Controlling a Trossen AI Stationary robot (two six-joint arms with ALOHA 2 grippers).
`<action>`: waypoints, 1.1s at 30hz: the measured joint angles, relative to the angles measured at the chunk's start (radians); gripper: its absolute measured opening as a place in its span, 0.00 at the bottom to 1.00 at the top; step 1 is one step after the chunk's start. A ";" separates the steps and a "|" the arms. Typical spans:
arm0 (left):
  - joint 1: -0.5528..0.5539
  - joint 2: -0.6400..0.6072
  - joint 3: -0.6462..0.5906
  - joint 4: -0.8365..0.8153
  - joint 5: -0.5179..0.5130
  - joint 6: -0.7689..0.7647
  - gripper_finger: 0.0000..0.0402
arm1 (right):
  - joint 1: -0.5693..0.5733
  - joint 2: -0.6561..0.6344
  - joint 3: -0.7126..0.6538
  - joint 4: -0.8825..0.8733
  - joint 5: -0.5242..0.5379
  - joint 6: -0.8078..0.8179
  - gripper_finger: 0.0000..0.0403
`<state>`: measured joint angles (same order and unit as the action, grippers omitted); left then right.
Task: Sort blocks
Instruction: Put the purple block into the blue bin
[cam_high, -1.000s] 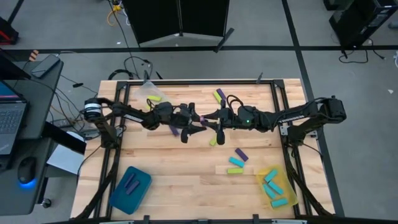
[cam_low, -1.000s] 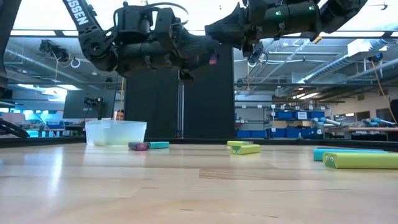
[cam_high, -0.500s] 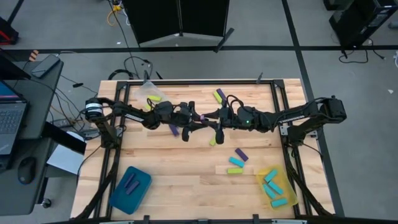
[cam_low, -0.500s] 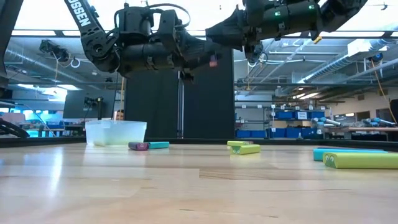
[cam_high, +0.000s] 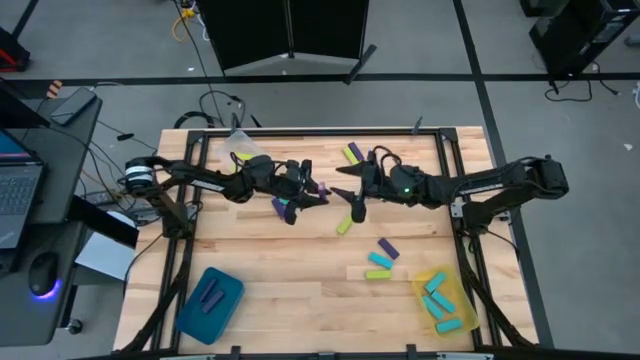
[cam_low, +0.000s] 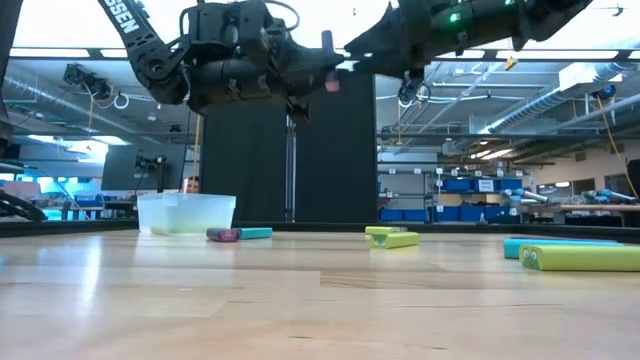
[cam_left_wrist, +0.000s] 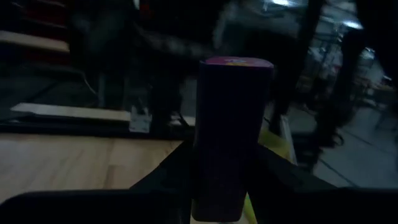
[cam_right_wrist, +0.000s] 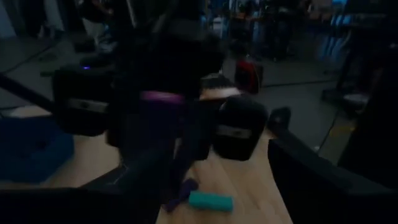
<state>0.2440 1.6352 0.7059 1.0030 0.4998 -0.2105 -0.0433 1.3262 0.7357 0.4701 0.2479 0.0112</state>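
My left gripper (cam_high: 312, 192) hangs above the table's middle, shut on a purple block (cam_left_wrist: 233, 137), which also shows as a purple spot (cam_high: 322, 189) from above. My right gripper (cam_high: 351, 192) faces it a short way toward the table's right edge, open and with nothing between its fingers. In the right wrist view the held block's end (cam_right_wrist: 163, 96) shows ahead. Loose blocks lie flat on the wood: a yellow-green one (cam_high: 344, 225), a purple one (cam_high: 387, 248), a cyan one (cam_high: 380, 261), and another purple one (cam_high: 280, 207) under the left gripper. My left gripper pinches the purple block's lower part (cam_left_wrist: 217, 183) between its two fingers (cam_left_wrist: 163, 180). The fingers come level from the table's left side. The block stands about upright in the hold, its pink-lit end (cam_left_wrist: 236, 62) above the fingers, lifted clear of the table.
A teal tray (cam_high: 210, 302) with purple blocks sits near left. A yellow tray (cam_high: 452, 287) with cyan blocks sits near right. A clear tray (cam_high: 240, 150) with a yellow-green block stands far left. More blocks (cam_high: 353, 153) lie at the far edge. Bare wood lies in the near middle.
My right gripper has opened, let go of the purple block and drawn back toward the table's right edge. The block stays in my left gripper, which has carried it a little up and toward the left.
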 joint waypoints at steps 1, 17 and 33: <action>0.000 -0.011 0.000 -0.031 0.018 0.013 0.30 | 0.001 -0.015 0.000 0.001 0.000 -0.011 0.70; -0.065 -0.505 -0.001 -0.992 0.098 0.147 0.30 | -0.018 -0.002 0.001 -0.080 -0.011 0.019 0.11; -0.731 -0.643 0.101 -1.744 -0.327 -0.511 0.30 | 0.008 0.139 0.001 -0.062 -0.033 0.094 0.04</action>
<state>-0.4870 0.9922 0.8071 -0.7410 0.1724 -0.7216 -0.0356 1.4655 0.7368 0.4080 0.2146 0.1055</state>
